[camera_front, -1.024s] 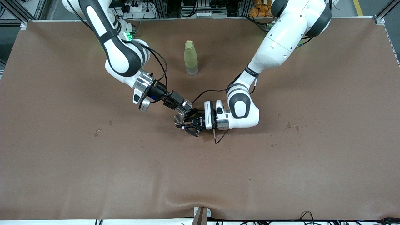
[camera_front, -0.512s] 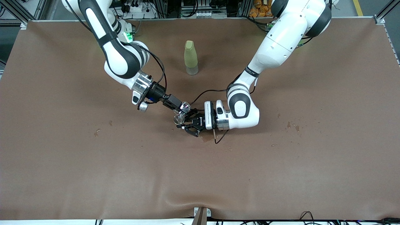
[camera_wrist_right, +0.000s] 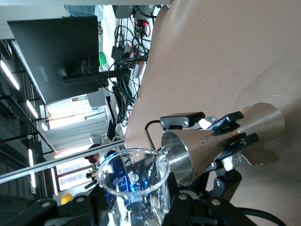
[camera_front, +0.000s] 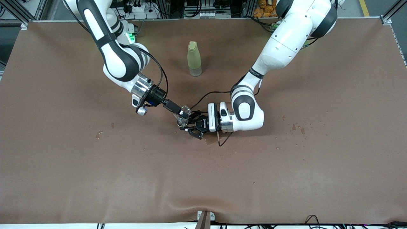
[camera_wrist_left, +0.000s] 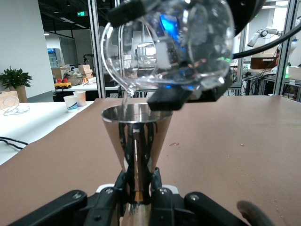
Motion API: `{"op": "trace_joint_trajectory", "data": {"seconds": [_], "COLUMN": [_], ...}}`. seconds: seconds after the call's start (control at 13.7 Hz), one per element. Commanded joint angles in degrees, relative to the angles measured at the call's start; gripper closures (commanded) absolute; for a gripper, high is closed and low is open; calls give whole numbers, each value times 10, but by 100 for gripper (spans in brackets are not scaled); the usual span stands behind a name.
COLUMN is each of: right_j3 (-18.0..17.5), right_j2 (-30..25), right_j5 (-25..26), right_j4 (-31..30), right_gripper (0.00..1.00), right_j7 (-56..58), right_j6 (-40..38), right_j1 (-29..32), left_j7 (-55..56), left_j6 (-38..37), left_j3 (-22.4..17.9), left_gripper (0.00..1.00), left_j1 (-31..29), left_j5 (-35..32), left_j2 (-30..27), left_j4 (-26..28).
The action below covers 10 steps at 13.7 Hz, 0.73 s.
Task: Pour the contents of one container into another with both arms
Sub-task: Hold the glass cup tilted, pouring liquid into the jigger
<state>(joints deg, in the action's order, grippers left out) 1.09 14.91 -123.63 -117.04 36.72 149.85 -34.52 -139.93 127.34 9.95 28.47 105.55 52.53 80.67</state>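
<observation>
My left gripper (camera_front: pixel 188 126) (camera_wrist_left: pixel 139 182) is shut on the thin stem of a small silvery goblet (camera_front: pixel 181 121) (camera_wrist_left: pixel 136 131) (camera_wrist_right: pixel 221 139), which it holds upright over the middle of the brown table (camera_front: pixel 286 178). My right gripper (camera_front: pixel 180 110) (camera_wrist_right: pixel 136 209) is shut on a tiny clear cup (camera_front: pixel 185 111) (camera_wrist_left: pixel 175 41) (camera_wrist_right: pixel 135 182). The cup is tipped steeply, its lip just above the goblet's rim. In the left wrist view a thin clear stream runs from the lip into the bowl.
A tall yellow-green bottle (camera_front: pixel 194 58) stands farther from the front camera than the grippers. Wet stains mark the cloth under the left gripper (camera_front: pixel 208 140) and toward the left arm's end (camera_front: pixel 297 128). A black cable (camera_front: pixel 222 141) hangs from the left wrist.
The right arm has shifted its wrist slightly toward the right arm's end of the table and tipped the clear cup further over the goblet. The left arm and goblet have not moved.
</observation>
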Motion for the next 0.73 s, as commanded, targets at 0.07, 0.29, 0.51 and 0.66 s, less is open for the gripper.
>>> {"op": "trace_joint_trajectory", "data": {"seconds": [0.07, 0.29, 0.51, 0.66], "right_j3": [-7, -8, -8, -8], "right_j2": [-1, -1, -1, -1], "right_j5": [-10, -14, -14, -16], "right_j4": [15, 16, 16, 16], "right_gripper": [100, 100, 100, 100], "right_j7": [-59, -70, -122, -137], "right_j6": [-3, -3, -10, -25], "right_j1": [4, 6, 7, 8], "left_j7": [4, 4, 4, 4], "left_j6": [7, 7, 7, 7], "left_j3": [-6, -6, -6, -6], "left_gripper": [100, 100, 100, 100], "left_j1": [9, 9, 9, 9], "left_j5": [19, 19, 19, 19], "left_j2": [2, 2, 2, 2], "left_j4": [-9, -9, -9, -9]}}
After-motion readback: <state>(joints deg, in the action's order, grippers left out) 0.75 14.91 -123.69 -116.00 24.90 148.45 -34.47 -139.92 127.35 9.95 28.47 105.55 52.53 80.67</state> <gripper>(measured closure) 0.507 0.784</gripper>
